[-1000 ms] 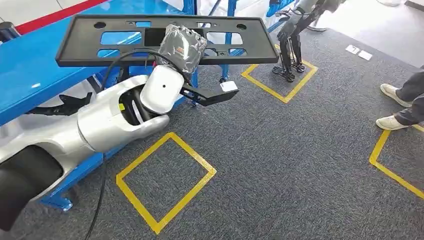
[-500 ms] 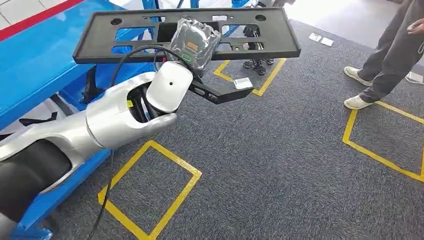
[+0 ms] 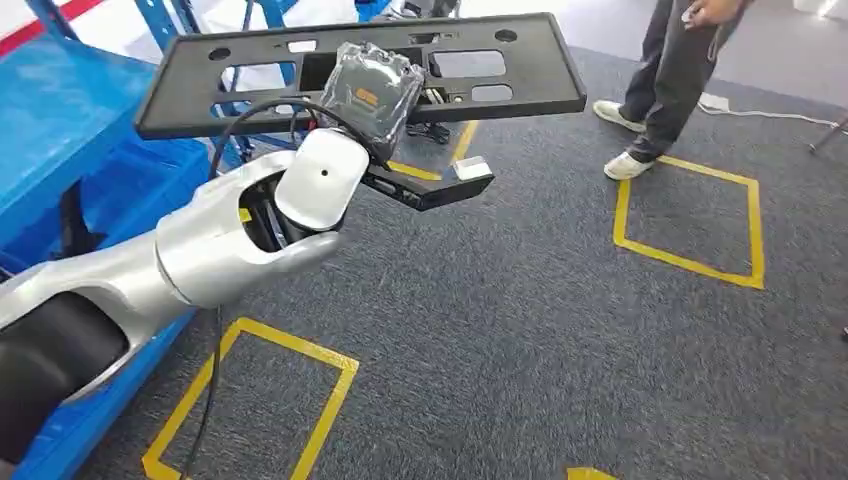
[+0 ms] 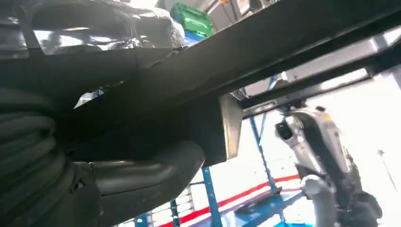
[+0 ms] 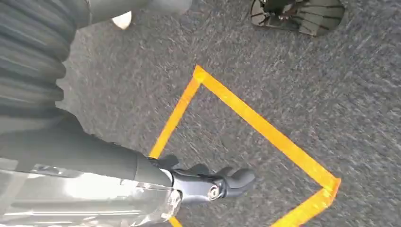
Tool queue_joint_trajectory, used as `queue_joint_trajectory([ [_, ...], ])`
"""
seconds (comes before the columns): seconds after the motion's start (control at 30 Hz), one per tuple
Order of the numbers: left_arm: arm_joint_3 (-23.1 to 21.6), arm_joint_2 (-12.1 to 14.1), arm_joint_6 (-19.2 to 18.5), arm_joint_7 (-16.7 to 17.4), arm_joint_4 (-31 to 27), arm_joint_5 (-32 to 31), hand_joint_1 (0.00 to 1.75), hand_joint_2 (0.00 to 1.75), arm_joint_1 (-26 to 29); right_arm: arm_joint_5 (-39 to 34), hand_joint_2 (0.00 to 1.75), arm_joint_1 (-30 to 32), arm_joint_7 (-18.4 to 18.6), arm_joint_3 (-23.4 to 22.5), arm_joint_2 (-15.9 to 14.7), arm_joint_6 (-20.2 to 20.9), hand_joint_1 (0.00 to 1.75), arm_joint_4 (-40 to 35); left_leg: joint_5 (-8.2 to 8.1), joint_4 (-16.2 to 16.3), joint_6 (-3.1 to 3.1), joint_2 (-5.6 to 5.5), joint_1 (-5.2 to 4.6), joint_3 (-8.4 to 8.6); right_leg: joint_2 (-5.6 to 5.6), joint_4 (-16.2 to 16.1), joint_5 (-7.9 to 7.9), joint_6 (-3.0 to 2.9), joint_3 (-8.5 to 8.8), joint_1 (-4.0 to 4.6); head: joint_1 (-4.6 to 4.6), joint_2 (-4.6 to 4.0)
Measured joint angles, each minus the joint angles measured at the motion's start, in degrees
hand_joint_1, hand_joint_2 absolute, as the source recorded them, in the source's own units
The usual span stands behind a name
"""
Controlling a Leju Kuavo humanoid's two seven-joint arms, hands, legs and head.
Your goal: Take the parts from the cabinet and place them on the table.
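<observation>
Carrying long black panel in left hand, long axis crosswise along frame top. Heading away from blue cabinet at left; desk unseen. Right hand hanging, fingers curled, holding nothing.

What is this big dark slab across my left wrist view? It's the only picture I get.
Observer: In the head view it is a long flat black panel with cut-out holes, and the left robot hand holds it at the middle.
Operator: Is it on a table yet?
Observer: No, it is up in the air over grey carpet, beside a blue rack.
Operator: And the other robot hand?
Observer: The right wrist view shows the right robot hand hanging over a yellow tape square on the carpet, with nothing in it.
</observation>
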Motion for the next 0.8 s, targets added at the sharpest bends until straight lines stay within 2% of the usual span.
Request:
queue_joint_trajectory([
  [0.03, -0.07, -0.11, 0.02, 0.00, 0.15, -0.26, 1.75, 1.75, -0.01, -0.02, 1.75, 0.26, -0.02, -0.17, 0.02, -0.04, 0.00, 0.00, -0.16, -0.23, 0.38, 0.64, -0.35, 0.10, 0.67, -0.30, 0.10, 0.46, -0.03, -0.34, 0.04, 0.00],
  [0.07, -0.09, -0.24, 0.15, 0.00, 0.28, -0.74, 1.75, 1.75, -0.12, -0.06, 1.75, 0.54, -0.02, -0.26, 0.02, -0.09, 0.00, 0.02, -0.09, -0.43, 0.64, 1.39, -0.41, 0.24, 1.51, -0.58, 0.35, 0.84, -0.05, -0.47, -0.29, 0.00],
  [0.1, -0.13, -0.50, 0.35, 0.00, 0.39, -1.11, 1.75, 1.75, -0.23, -0.09, 1.75, 0.74, -0.02, -0.29, -0.02, -0.15, 0.00, 0.02, 0.06, -0.96, 0.89, 2.30, 0.20, 0.70, 2.03, -0.56, 0.22, 1.01, -0.06, -0.32, -0.44, 0.00],
  [0.13, -0.13, -0.77, 0.39, 0.00, 0.46, -1.18, 1.75, 1.75, -0.27, -0.13, 1.75, 0.98, -0.07, -0.31, 0.24, -0.17, 0.00, -0.09, 0.01, -1.28, 1.07, 3.09, 0.11, 1.17, -1.15, 0.29, -0.31, 1.31, -0.35, 0.19, 0.07, 0.00],
  [0.17, -0.13, -1.00, 0.59, 0.00, 0.52, -1.16, 1.75, 1.75, -0.34, -0.19, 1.75, 0.91, -0.09, -0.33, 0.20, -0.22, 0.00, -0.07, -0.11, -1.51, 1.39, 3.96, -0.02, 1.51, -3.80, 2.72, -1.57, 1.72, -1.52, 0.19, 0.87, 0.00],
  [0.2, -0.15, -1.00, 1.09, -0.02, 0.59, -0.88, 1.75, 1.75, -0.30, -0.44, 1.75, 0.78, -0.17, -0.35, 0.22, -0.24, 0.00, -0.07, -0.21, -1.52, 1.51, 4.81, -0.26, 1.76, -5.20, 6.62, -3.31, 2.02, -3.52, 0.02, 1.27, 0.00],
  [0.23, -0.22, -1.00, 1.42, -0.02, 0.72, -0.44, 1.75, 1.75, -0.18, -0.50, 1.75, 0.78, -0.31, -0.35, 0.24, -0.24, 0.00, -0.07, -0.48, -1.52, 1.75, 5.83, -0.46, 1.94, -5.94, 11.44, -5.15, 2.20, -6.23, -0.17, 1.38, 0.00],
  [0.27, -0.37, -1.07, 1.49, -0.04, 0.81, -0.02, 1.75, 1.75, 0.01, -0.52, 1.75, 0.90, -0.44, -0.35, 0.31, -0.24, 0.00, -0.09, -0.75, -1.51, 1.75, 6.73, -0.65, 2.10, -6.20, 14.86, -6.04, 2.27, -8.27, -0.31, 1.55, 0.00],
  [0.3, -0.50, -1.27, 1.57, -0.04, 0.96, 0.40, 1.75, 1.75, 0.23, -0.59, 1.75, 1.15, -0.50, -0.37, 0.39, -0.26, 0.00, -0.07, -0.99, -1.51, 1.79, 7.49, -0.79, 2.33, -6.26, 15.75, -5.60, 2.23, -8.99, -0.35, 1.66, 0.00],
  [0.33, -0.50, -1.49, 1.81, -0.04, 1.09, 0.79, 1.75, 1.75, 0.43, -0.63, 1.75, 1.40, -0.61, -0.37, 0.44, -0.28, 0.00, -0.07, -1.27, -1.51, 1.78, 8.16, -0.87, 2.60, -6.30, 14.16, -3.98, 2.07, -8.38, -0.32, 1.75, 0.00],
  [0.37, -0.52, -1.73, 2.14, -0.07, 1.25, 1.03, 1.75, 1.75, 0.43, -0.77, 1.75, 1.55, -0.72, -0.37, 0.48, -0.35, 0.00, -0.07, -1.52, -1.51, 1.72, 8.76, -0.94, 2.91, -6.34, 10.55, -1.61, 1.82, -6.70, -0.19, 1.81, 0.00],
  [0.4, -0.50, -1.99, 2.58, -0.11, 1.40, 1.29, 1.75, 1.75, 0.39, -0.96, 1.75, 1.62, -0.90, -0.44, 0.48, -0.44, 0.00, -0.07, -1.83, -1.52, 1.61, 9.38, -0.98, 3.36, -6.73, 5.23, 1.16, 1.48, -3.99, 0.00, 1.86, 0.00],
  [0.43, -0.48, -2.32, 2.86, -0.15, 1.53, 1.64, 1.75, 1.75, 0.36, -1.09, 1.75, 1.64, -1.03, -0.46, 0.48, -0.52, 0.00, -0.07, -2.18, -1.64, 1.48, 9.88, -0.98, 3.76, -8.70, 0.10, 2.98, 1.05, -1.46, 0.49, 1.90, 0.00],
  [0.47, -0.48, -2.40, 2.95, -0.20, 1.62, 1.90, 1.75, 1.75, 0.36, -1.11, 1.75, 1.48, -1.09, -0.50, 0.48, -0.59, 0.00, -0.04, -2.33, -1.82, 1.21, 10.40, -1.19, 3.85, -9.74, -0.57, 1.68, 0.86, -0.39, 1.41, 2.06, 0.00],
  [0.5, -0.52, -2.47, 2.97, -0.20, 1.73, 1.99, 1.75, 1.75, 0.42, -1.16, 1.75, 1.41, -1.18, -0.55, 0.48, -0.61, 0.00, -0.07, -2.37, -1.93, 1.01, 10.66, -1.15, 3.88, -9.50, -1.34, 1.77, 0.26, -0.42, 1.52, 2.14, 0.00],
  [0.53, -0.59, -2.60, 2.97, -0.22, 1.86, 2.25, 1.75, 1.75, 0.54, -1.16, 1.75, 1.42, -1.27, -0.65, 0.48, -0.63, 0.00, -0.07, -2.52, -2.04, 0.76, 11.21, -1.09, 4.10, -9.04, -1.30, 1.69, 0.09, -0.48, 1.72, 1.97, 0.00],
  [0.6, -0.61, -3.08, 2.99, -0.22, 2.18, 2.32, 1.75, 1.75, 0.56, -1.25, 1.75, 1.82, -1.27, -0.76, 0.15, -0.66, 0.00, -0.05, -2.88, -2.46, 0.11, 12.16, -0.90, 4.87, -8.02, -2.12, 1.70, -0.62, 0.08, 1.96, 1.95, 0.00],
  [0.63, -0.55, -3.19, 3.02, -0.22, 2.34, 2.32, 1.75, 1.75, 0.65, -1.27, 1.75, 2.11, -1.29, -0.79, 0.15, -0.72, 0.00, -0.04, -3.53, -1.78, -0.04, 8.54, -0.52, 4.70, -7.87, -2.96, 1.97, -0.95, 0.91, 1.51, 1.97, 0.00],
  [0.67, -0.57, -3.23, 2.99, -0.24, 2.43, 2.58, 1.75, 1.75, 0.53, -1.27, 1.75, 1.94, -1.35, -0.81, 0.13, -0.72, 0.00, -0.02, -4.80, 0.52, 0.14, 5.47, -0.53, 3.51, -7.51, -3.20, 1.94, -1.40, 1.21, 1.34, 1.77, 0.00],
  [0.73, -0.74, -3.23, 2.91, -0.35, 2.67, 3.10, 1.75, 1.75, 0.58, -1.66, 1.75, 1.44, -1.53, -0.94, 0.11, -0.76, 0.00, 0.07, -8.21, 8.86, 0.09, 4.57, -0.66, -1.10, -6.32, -3.18, 1.74, -1.98, 1.44, 1.30, 1.11, 0.00],
  [0.77, -1.05, -3.23, 2.93, -0.37, 2.91, 3.17, 1.75, 1.75, 0.69, -1.77, 1.75, 1.34, -1.62, -1.03, 0.22, -0.76, 0.00, 0.07, -9.22, 12.48, 0.00, 4.62, -0.69, -3.55, -5.50, -3.12, 1.64, -2.10, 1.53, 1.33, 1.03, 0.00],
  [0.8, -1.33, -3.23, 2.95, -0.39, 3.15, 3.30, 1.75, 1.75, 0.73, -1.81, 1.75, 1.33, -1.64, -1.11, 0.24, -0.76, 0.00, 0.07, -9.10, 14.40, -0.01, 4.76, -0.69, -5.27, -4.66, -2.97, 1.51, -2.06, 1.57, 1.32, 0.92, 0.00],
])
